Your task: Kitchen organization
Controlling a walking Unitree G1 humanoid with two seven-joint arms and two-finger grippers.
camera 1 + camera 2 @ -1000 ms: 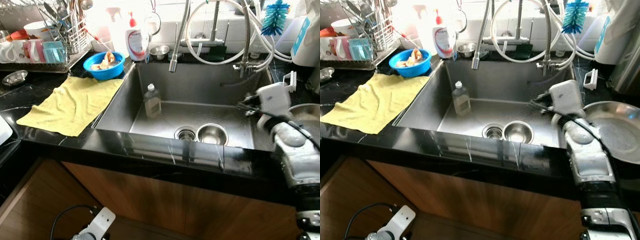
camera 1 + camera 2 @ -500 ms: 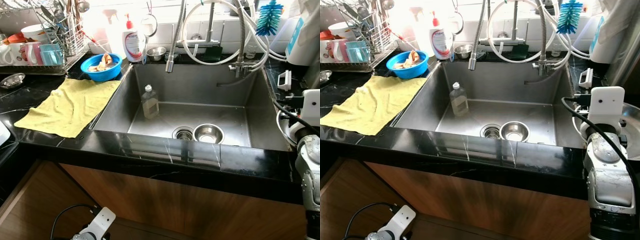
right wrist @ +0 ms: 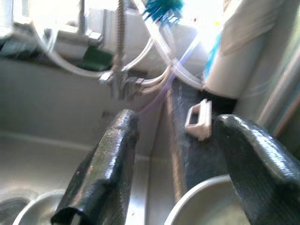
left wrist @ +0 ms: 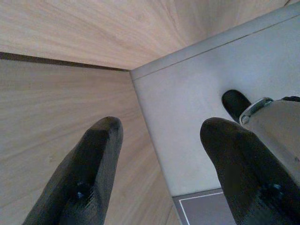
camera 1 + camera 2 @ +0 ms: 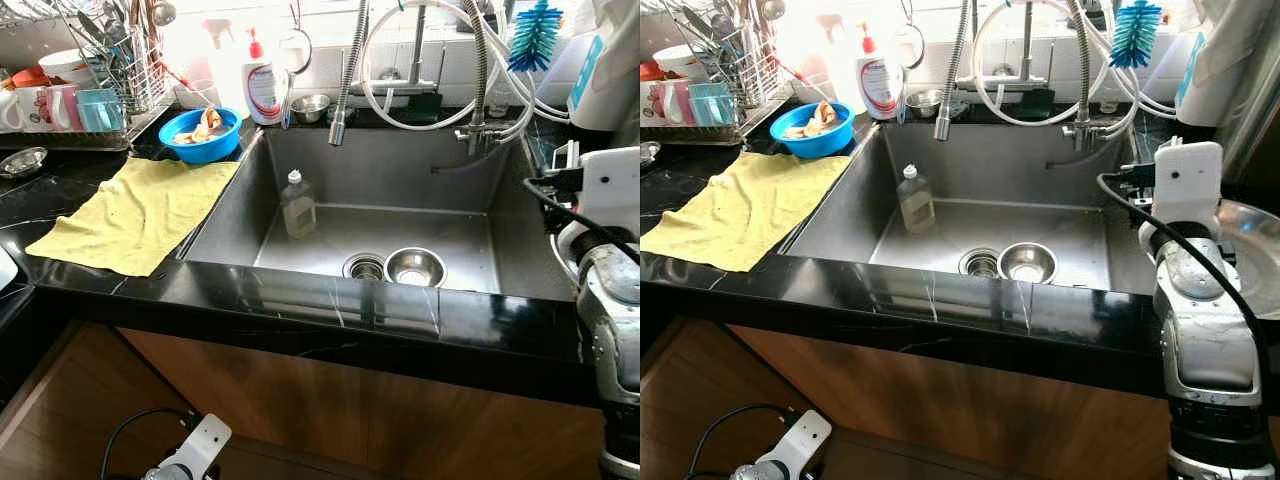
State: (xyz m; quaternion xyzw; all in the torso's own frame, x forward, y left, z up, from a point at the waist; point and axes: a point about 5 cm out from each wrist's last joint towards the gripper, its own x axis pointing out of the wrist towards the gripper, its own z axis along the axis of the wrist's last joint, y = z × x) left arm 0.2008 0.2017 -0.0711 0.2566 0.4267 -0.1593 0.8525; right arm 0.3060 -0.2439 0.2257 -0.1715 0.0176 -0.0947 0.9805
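Nearest, low against the wooden cabinet front (image 5: pixel 330 400), the left gripper (image 4: pixel 161 173) hangs idle with its two black fingers (image 4: pixel 89 178) spread apart over wood-grain and a pale grey panel (image 4: pixel 201 117). Above the cabinet runs the black marble counter (image 5: pixel 330 305), and at its right end the right arm (image 5: pixel 1195 310) is raised beside the sink (image 5: pixel 240 210); the right gripper (image 3: pixel 176 159) has its fingers (image 3: pixel 105 164) wide apart, holding nothing, over the sink's right edge with one large steel bowl (image 5: pixel 1250 245) just beyond on the right counter. In the sink basin sit one small steel bowl (image 5: pixel 415 266) beside the one drain (image 5: pixel 365 267), and farther back one clear bottle (image 5: pixel 300 205) standing upright, its label too small to read. On the left counter lies one yellow cloth (image 5: pixel 135 215), with one small steel dish (image 5: pixel 25 160) beyond it. Farther on stands one blue bowl (image 5: pixel 205 135) holding food scraps, and a dish rack (image 5: pixel 90 85) with mugs and utensils. At the back are one white pump bottle (image 5: pixel 262 85) with a red top and a red-and-blue label whose writing cannot be read, one small steel cup (image 5: pixel 312 105), one spring-neck faucet (image 5: pixel 345 70), looped white hoses (image 5: pixel 440 60), one white clip (image 3: pixel 199 119) on the counter, and one blue bottle brush (image 5: pixel 535 35).
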